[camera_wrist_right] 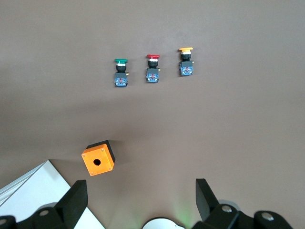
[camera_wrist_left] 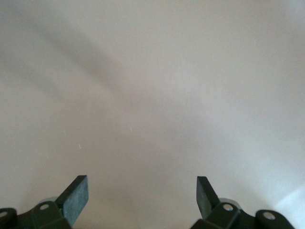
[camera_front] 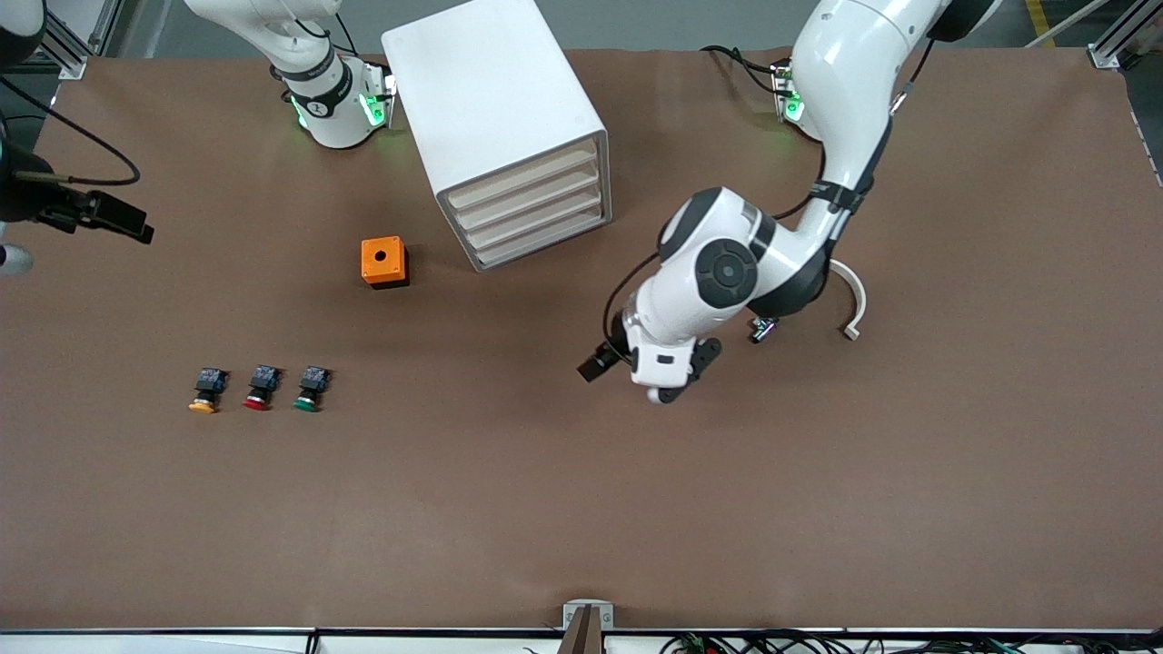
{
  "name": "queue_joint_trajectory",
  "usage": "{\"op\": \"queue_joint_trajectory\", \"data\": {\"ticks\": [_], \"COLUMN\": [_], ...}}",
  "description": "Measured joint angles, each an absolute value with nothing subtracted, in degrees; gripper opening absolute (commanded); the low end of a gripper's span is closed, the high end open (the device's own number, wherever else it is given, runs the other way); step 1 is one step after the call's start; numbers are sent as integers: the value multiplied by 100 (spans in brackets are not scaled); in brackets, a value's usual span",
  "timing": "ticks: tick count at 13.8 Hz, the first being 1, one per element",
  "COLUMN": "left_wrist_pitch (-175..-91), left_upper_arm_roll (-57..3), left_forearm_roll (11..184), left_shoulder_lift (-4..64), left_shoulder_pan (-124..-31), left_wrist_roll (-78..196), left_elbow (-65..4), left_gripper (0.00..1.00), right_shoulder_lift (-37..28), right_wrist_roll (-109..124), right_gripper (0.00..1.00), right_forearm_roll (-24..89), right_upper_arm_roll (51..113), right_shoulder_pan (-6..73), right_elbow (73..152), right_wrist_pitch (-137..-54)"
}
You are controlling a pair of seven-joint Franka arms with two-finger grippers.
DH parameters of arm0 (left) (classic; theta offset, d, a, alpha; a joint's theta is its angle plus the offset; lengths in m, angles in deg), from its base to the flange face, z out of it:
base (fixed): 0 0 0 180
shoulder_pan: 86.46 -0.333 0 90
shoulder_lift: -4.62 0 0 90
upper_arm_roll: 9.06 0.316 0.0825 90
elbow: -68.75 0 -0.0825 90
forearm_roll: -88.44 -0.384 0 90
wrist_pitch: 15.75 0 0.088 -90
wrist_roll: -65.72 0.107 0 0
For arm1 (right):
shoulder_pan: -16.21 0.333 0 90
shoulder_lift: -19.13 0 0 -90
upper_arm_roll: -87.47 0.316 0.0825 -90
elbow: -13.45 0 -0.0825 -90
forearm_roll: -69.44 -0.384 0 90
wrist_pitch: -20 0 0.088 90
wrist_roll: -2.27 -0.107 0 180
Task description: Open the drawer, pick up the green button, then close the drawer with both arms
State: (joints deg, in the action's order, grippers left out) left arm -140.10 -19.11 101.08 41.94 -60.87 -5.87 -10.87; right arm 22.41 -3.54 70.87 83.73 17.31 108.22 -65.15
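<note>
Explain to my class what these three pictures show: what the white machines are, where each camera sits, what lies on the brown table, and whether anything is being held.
The white machines are two robot arms. The big picture looks down from a high camera facing them. The other two come from cameras on the arms' wrists.

On the table stands a white cabinet with four drawers, all shut. Nearer the camera sits an orange box, then a row of three push buttons: the orange-capped button, the red-capped button and the green-capped button.

The left gripper hangs open over bare table, beside the cabinet toward the left arm's end. The right gripper is open, high above the table, well to the side of the cabinet. Neither holds anything.
</note>
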Motion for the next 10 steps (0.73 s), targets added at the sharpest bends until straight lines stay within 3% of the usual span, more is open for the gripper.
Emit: {"op": "queue_joint_trajectory", "data": {"ticks": [10], "left_wrist_pitch": [-13402], "left_upper_arm_roll": [-1956], "left_forearm_roll": [10018], "left_shoulder_lift": [3998], "left_shoulder_pan": [-7044], "left_wrist_roll": [-121], "left_elbow": [-1100], "left_gripper": [100], "right_shoulder_lift": [2325], "right_wrist_roll": [-357], "right_gripper": [100], "right_forearm_roll": [7106], "right_upper_arm_roll": [8369], "right_shoulder_pan": [1682], "right_elbow": [10676], "right_wrist_pitch": [-6768]}}
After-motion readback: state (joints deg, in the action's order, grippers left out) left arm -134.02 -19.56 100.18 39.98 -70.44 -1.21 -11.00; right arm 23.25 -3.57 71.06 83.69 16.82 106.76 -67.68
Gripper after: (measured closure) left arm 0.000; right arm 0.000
